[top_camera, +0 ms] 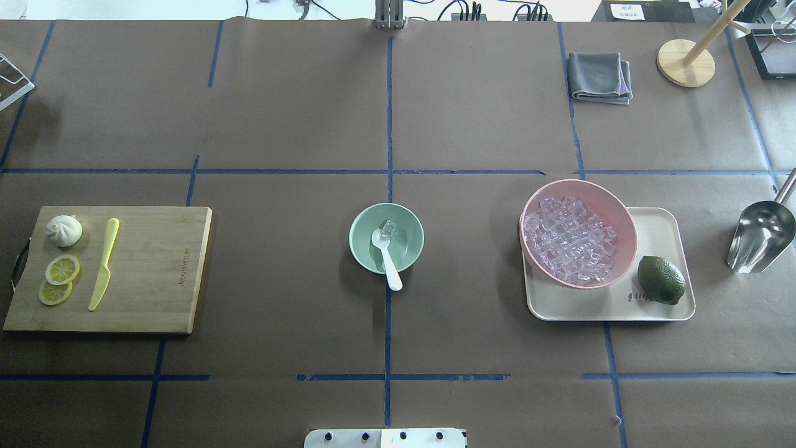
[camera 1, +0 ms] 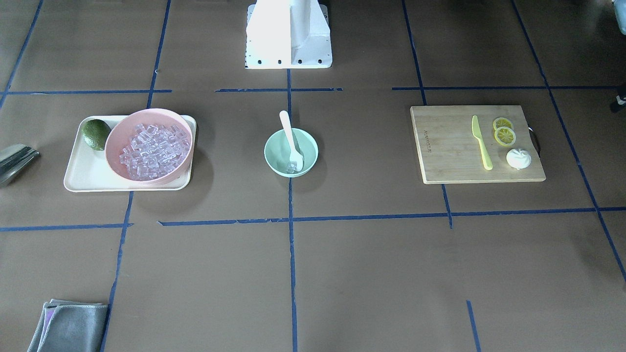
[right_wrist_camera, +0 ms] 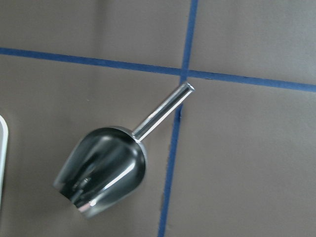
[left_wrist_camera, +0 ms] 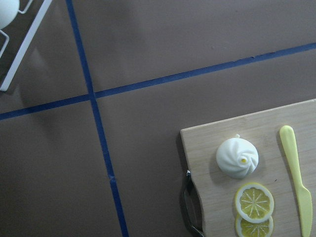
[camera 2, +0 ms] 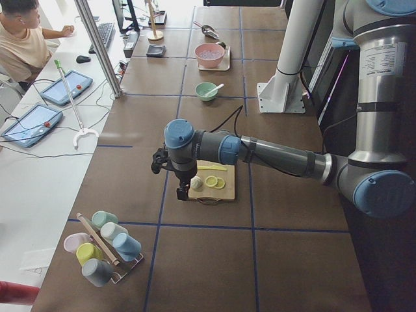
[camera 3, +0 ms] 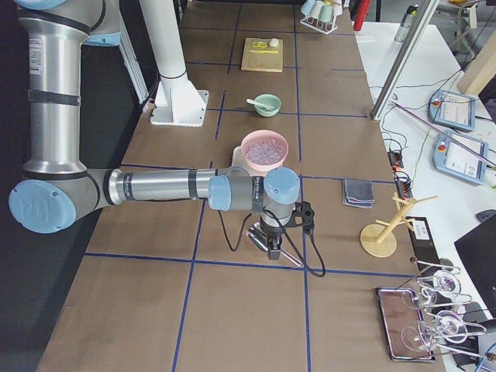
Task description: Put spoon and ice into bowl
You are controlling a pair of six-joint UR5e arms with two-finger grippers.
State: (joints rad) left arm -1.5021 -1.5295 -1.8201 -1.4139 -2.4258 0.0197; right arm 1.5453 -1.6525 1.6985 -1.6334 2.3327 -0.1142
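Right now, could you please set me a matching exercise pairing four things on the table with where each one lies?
Things:
1. spoon
2. yellow-green knife
3. dark green fruit
4. metal scoop

Places:
A. on the cream tray, beside the pink bowl
B. on the bare brown paper
C. on the wooden board
D. scoop end in the mint-green bowl, handle over its rim

Pairs: 1-D, 2-C, 3-A, 4-B.
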